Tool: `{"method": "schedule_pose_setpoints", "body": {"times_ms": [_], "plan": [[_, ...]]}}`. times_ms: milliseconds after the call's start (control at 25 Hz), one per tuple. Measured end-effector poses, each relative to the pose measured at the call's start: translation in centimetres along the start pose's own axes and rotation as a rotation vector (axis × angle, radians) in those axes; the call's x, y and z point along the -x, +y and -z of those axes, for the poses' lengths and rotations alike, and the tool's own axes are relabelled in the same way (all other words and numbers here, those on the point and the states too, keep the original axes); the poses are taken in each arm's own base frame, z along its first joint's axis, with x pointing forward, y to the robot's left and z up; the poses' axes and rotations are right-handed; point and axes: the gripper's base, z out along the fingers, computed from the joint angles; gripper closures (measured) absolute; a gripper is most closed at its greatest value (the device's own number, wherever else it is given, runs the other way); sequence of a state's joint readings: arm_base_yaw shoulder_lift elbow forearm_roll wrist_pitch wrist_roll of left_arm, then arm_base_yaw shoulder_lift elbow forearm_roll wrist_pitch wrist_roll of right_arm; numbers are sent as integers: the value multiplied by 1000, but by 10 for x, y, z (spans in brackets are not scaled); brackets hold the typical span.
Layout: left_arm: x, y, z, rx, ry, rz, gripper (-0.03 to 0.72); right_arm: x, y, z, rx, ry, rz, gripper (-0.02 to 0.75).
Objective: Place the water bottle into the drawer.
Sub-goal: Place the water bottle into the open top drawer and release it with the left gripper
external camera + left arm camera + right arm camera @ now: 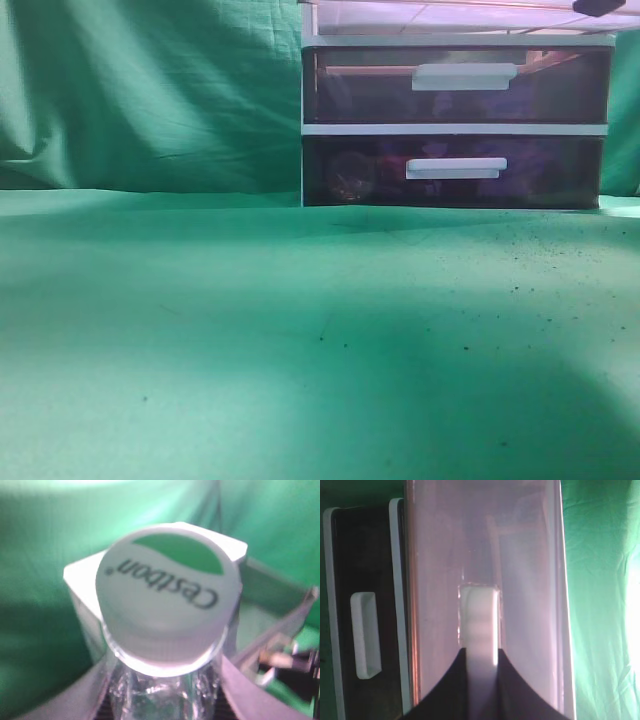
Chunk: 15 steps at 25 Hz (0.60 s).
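In the left wrist view my left gripper (165, 702) is shut on the water bottle (165, 690), a clear bottle with a white and green "Cestbon" cap (167, 595); the fingers press on both sides below the cap. In the right wrist view my right gripper (482, 655) is shut on the white handle (478, 610) of the drawer (530, 570), the pinkish see-through one. In the exterior view the drawer (450, 15) sits at the top of the chest, cut by the frame edge, with a dark bit of the right gripper (597, 6) above it. The left gripper is out of that view.
Two darker purple drawers with white handles (463, 76) (455, 168) sit below in the white-framed chest. Green cloth (300, 340) covers the table and hangs behind. A blurred white block (80, 575) shows behind the bottle cap.
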State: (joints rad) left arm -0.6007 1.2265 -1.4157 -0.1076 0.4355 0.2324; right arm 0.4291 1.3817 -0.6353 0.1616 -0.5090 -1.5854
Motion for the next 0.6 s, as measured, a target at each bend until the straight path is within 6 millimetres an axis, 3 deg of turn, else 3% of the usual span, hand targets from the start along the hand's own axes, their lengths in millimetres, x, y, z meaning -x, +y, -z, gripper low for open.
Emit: {"method": "schedule_pose_setpoints", "body": {"times_ms": [120, 240, 360, 600], "plan": [[35, -9, -17, -36, -93, -16, 433, 0, 0, 0, 0, 1, -1, 658], [47, -21, -53, -90, -64, -19, 433, 0, 0, 0, 0, -1, 1, 658], [36, -32, -113, -119, 37, -44, 433, 0, 0, 0, 0, -1, 1, 658], [-15, -33, -180, -64, 216, -176, 433, 0, 0, 0, 3, -1, 1, 658]]}}
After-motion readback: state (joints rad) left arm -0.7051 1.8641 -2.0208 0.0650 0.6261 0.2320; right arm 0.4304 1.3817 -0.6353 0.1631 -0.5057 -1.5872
